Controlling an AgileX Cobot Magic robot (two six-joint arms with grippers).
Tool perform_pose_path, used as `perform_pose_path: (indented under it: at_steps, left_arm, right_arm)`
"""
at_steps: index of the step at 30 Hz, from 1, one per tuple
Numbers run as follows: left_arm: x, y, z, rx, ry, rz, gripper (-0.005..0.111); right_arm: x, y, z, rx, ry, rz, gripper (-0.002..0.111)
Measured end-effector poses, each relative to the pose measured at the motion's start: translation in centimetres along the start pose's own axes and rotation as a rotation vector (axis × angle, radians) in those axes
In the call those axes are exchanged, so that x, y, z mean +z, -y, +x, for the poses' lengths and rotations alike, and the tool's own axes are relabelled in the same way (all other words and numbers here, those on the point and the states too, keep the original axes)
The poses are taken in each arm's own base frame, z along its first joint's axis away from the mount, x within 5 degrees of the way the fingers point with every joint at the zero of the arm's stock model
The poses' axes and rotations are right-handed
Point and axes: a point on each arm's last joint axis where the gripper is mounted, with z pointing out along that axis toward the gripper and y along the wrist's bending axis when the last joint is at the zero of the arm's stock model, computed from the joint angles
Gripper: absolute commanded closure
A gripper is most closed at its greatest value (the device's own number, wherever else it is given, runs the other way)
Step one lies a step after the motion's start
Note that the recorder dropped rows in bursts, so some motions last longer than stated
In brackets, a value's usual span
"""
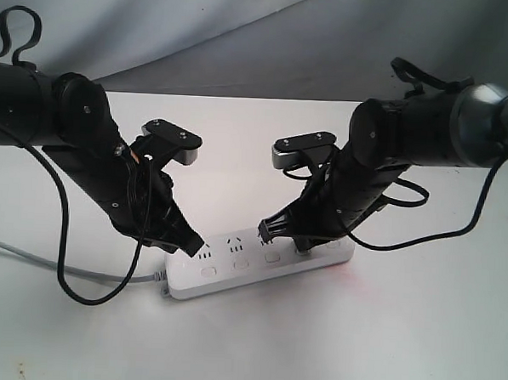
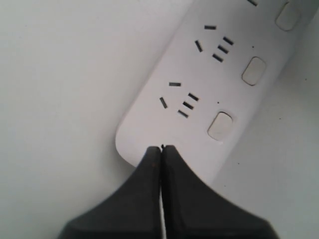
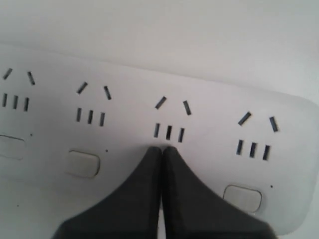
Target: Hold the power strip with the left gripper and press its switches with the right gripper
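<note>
The white power strip (image 1: 259, 263) lies flat on the table, its grey cord (image 1: 29, 259) running off to the left. My left gripper (image 1: 196, 245) is shut, its tips (image 2: 162, 147) resting on the strip's cord end (image 2: 199, 74), just short of the first switch (image 2: 221, 125). My right gripper (image 1: 305, 247) is shut too, and its tips (image 3: 161, 148) sit on the strip (image 3: 209, 89) below one socket set, where a switch lies hidden under the fingers. Neighbouring switches (image 3: 83, 164) (image 3: 242, 198) show on either side. Three switches (image 1: 241, 263) are visible between the grippers in the exterior view.
The white table surface (image 1: 382, 341) spreads around the strip. A grey cloth backdrop (image 1: 245, 36) rises behind it. Loose black cables (image 1: 422, 237) hang from the right arm, and another black cable loop (image 1: 86, 296) droops from the left arm onto the table.
</note>
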Motion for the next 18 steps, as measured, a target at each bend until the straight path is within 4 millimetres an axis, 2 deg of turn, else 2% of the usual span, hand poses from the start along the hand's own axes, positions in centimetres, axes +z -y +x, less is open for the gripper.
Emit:
perform_pose_path:
  at_steps: [5, 10, 14, 16, 18]
  left_arm:
    - [0.0, 0.0, 0.0, -0.002, 0.0, 0.0, 0.107]
    - [0.0, 0.0, 0.0, -0.002, -0.004, 0.002, 0.107]
    - [0.0, 0.0, 0.0, -0.002, -0.004, 0.002, 0.107]
    - [0.0, 0.0, 0.0, -0.002, -0.004, 0.002, 0.107]
    - [0.0, 0.0, 0.0, -0.002, -0.004, 0.002, 0.107]
  right_arm:
    - [0.1, -0.8, 0.1, -0.037, -0.005, 0.07, 0.108]
    - [0.1, -0.5, 0.2, -0.035, -0.012, 0.093, 0.108]
    - [-1.3, -0.7, 0.1, -0.037, 0.034, 0.09, 0.108]
    - [-3.3, -1.1, 0.0, -0.04, 0.076, 0.061, 0.108]
    - [-4.4, -1.6, -0.1, -0.033, 0.109, 0.021, 0.108]
